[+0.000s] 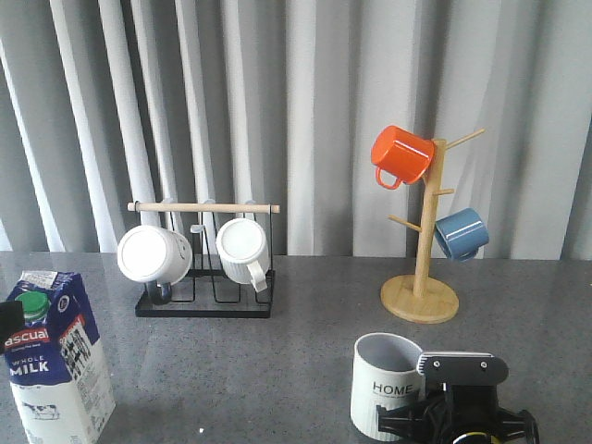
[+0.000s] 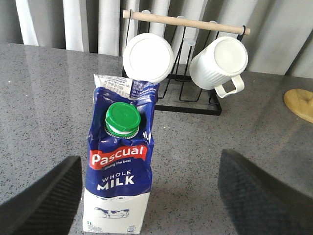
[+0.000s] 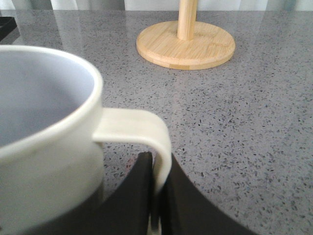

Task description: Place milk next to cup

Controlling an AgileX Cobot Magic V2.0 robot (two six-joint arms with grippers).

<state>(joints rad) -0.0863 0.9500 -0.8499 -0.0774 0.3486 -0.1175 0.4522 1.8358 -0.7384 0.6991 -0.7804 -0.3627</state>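
We see the milk (image 2: 117,171) upright at seven o'clock on the surface (image 1: 305,314), in front of our released left fingers (image 2: 41,198), while our right fingers (image 3: 142,188) clench the cup's (image 1: 387,387) handle.

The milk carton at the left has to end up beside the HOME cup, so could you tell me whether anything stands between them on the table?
Nothing visible does: bare table separates the milk from the cup.

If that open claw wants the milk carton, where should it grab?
Probably the flat side walls of the milk, below the sloped top and green cap. The carton stands upright in front of the open left gripper fingers, so coming straight in from the label side suits it.
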